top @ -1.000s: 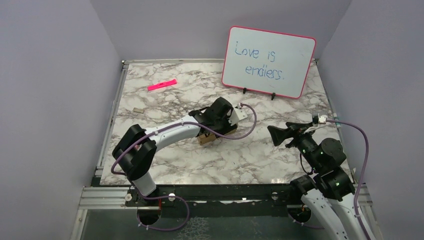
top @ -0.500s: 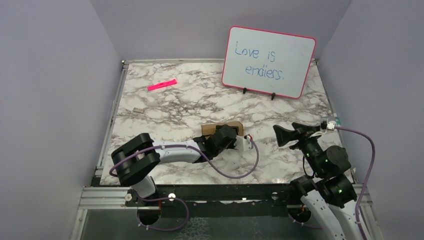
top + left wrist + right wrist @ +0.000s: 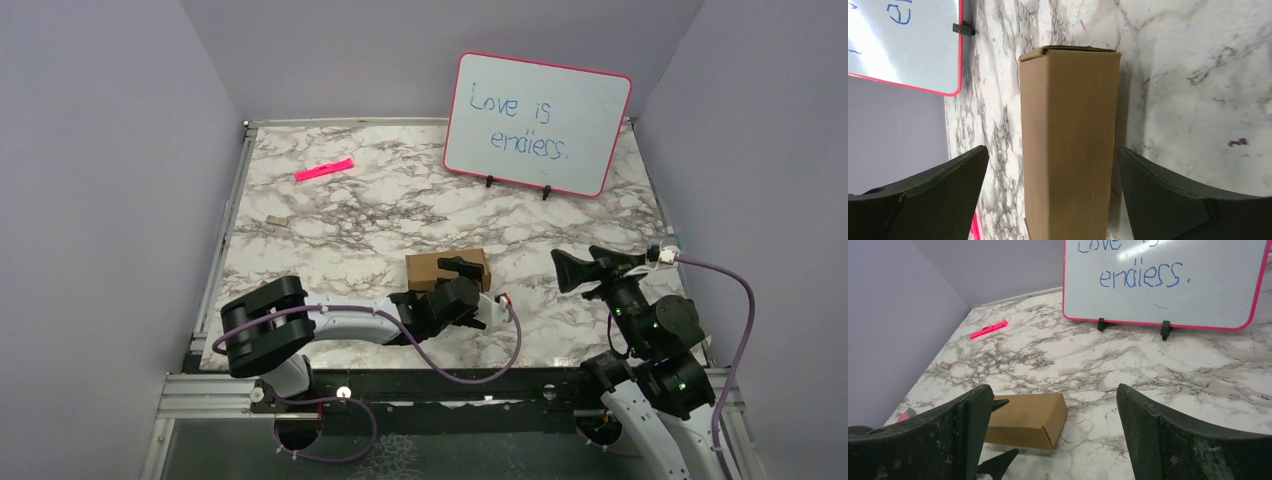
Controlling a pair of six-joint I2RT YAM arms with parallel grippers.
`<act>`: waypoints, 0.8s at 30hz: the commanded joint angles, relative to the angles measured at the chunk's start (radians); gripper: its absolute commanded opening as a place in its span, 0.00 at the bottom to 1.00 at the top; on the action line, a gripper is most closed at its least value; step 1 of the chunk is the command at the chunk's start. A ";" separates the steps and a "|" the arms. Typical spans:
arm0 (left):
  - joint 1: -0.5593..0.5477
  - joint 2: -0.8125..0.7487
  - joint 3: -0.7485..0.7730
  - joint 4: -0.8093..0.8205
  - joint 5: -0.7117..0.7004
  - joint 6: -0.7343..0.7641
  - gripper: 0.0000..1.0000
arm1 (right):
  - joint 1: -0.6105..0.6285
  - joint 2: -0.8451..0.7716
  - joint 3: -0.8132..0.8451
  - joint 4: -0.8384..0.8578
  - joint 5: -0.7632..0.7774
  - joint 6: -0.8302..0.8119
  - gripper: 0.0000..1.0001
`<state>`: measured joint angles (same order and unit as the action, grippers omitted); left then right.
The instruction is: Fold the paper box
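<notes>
The paper box is a closed brown carton lying flat on the marble table, just right of centre near the front. My left gripper is open and straddles the box's right part, one finger over its far side and one on its near side. In the left wrist view the box runs lengthwise between the spread fingers of the left gripper, with a gap on both sides. My right gripper hovers open to the right of the box, pointing left. The right wrist view shows the right gripper with nothing in it and the box ahead, low left.
A pink-rimmed whiteboard stands on clips at the back right. A pink marker lies at the back left, and a small scrap sits near the left edge. Purple walls close in the table on three sides.
The left arm drew back toward the front edge with the box. Its jaws then spread apart, and the box now lies on the table untouched. The right gripper shifted slightly.
</notes>
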<state>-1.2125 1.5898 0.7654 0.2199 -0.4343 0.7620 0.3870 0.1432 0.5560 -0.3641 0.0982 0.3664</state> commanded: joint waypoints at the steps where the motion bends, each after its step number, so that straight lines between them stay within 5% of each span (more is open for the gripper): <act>1: -0.053 -0.103 0.000 -0.056 -0.033 -0.073 0.99 | 0.003 -0.012 0.017 -0.037 0.041 0.012 0.98; 11: 0.011 -0.309 0.041 -0.048 -0.077 -0.309 0.99 | 0.003 0.004 0.053 -0.075 0.055 0.017 0.98; 24: 0.514 -0.532 0.135 -0.318 -0.020 -0.826 0.99 | 0.003 0.046 0.181 -0.174 0.146 -0.023 0.98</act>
<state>-0.8108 1.1866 0.9054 0.0139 -0.5026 0.1692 0.3870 0.1787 0.6811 -0.4873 0.1772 0.3702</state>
